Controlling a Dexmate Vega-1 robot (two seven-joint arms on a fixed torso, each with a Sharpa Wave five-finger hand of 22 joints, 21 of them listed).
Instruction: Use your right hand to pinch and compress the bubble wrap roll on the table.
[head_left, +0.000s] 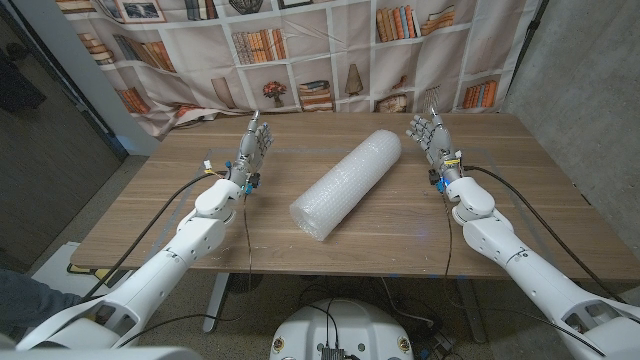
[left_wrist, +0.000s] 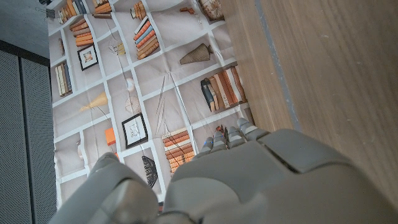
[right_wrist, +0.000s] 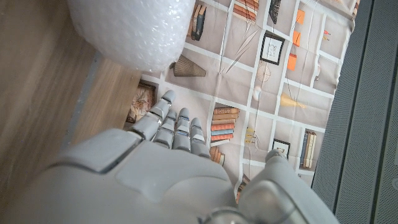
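Roll: bubble wrap, lying diagonally at frame centre on the table. Right hand: upper right, fingers spread, holding nothing, apart from roll. Left hand: upper left, likewise empty, fingers apart. Backdrop: printed bookshelf cloth along top. No legible writing.
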